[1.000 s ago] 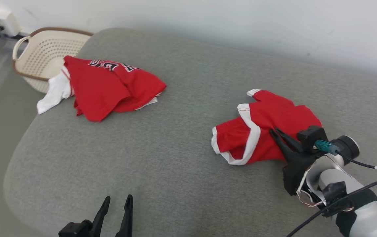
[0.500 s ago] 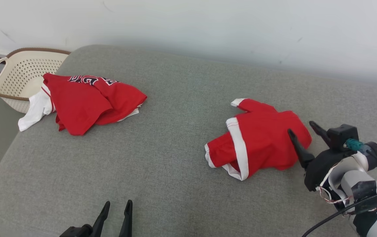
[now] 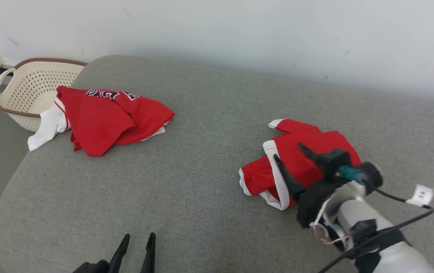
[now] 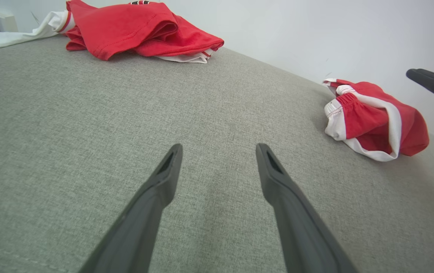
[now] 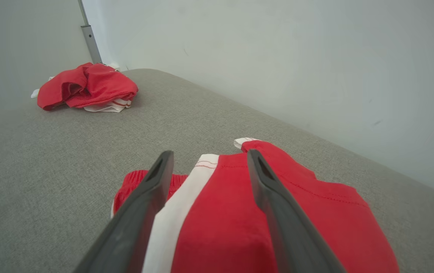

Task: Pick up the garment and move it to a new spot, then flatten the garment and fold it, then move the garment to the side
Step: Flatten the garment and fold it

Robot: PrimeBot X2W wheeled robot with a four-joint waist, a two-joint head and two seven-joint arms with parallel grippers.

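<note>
Grey cushion [image 3: 201, 167], folded red shorts [image 3: 330, 142], crumpled red jersey [image 3: 103, 121]

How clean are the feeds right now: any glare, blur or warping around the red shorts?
Head view: soft, even light, no glare, red shorts sharp. Left wrist view: wide-angle warp bows the couch, focus fine. Right wrist view: right fingers and the cloth nearest the lens look slightly soft.
</note>
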